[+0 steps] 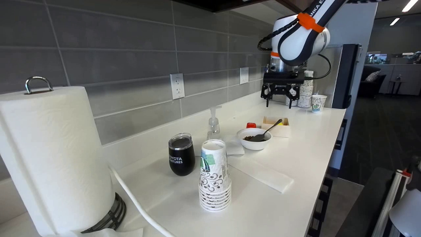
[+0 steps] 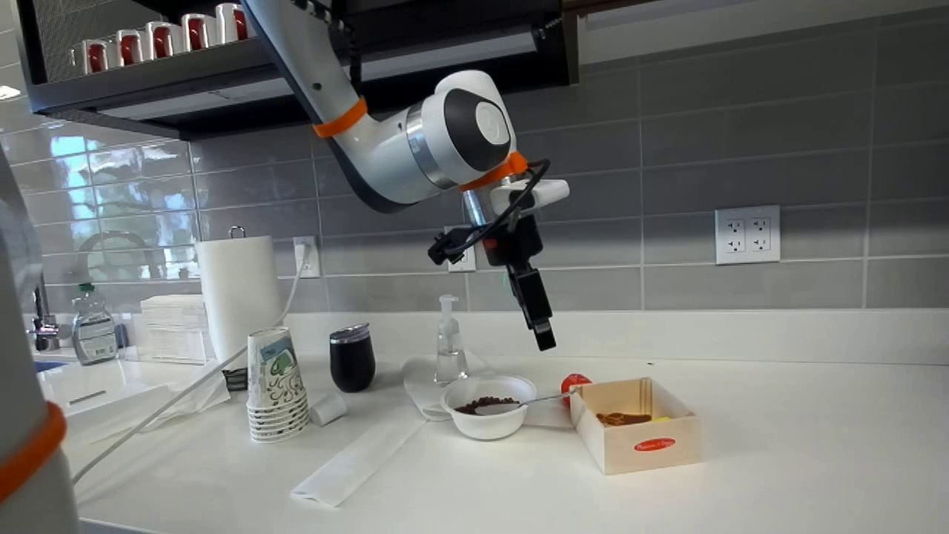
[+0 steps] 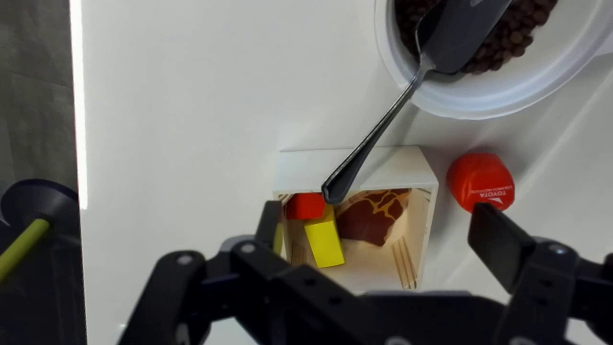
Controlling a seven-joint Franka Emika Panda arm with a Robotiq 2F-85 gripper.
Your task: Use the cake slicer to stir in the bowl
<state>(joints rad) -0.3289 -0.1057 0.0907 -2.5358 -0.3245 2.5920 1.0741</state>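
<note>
The white bowl [image 1: 254, 145] stands on the counter with small dark brown pieces inside; it also shows in an exterior view [image 2: 489, 426] and in the wrist view [image 3: 452, 108]. The cake slicer [image 3: 378, 132] rests with its dark flat blade in the bowl and its thin handle slanting over the rim; it also shows in both exterior views [image 1: 258, 137] [image 2: 549, 398]. The handle end lies over the near wall of a wooden box. My gripper [image 3: 378, 215] is open and empty, above the box and apart from the handle; it also shows in both exterior views [image 1: 279, 103] [image 2: 545, 343].
The open wooden box [image 2: 645, 449] holds red, yellow and brown pieces. A red object [image 3: 481, 184] sits beside it. A pump bottle [image 2: 449, 348], a black tumbler [image 1: 182, 158], a paper cup stack [image 1: 214, 184] and napkins [image 2: 363, 460] stand or lie around the bowl. A shelf [image 2: 222, 81] hangs above.
</note>
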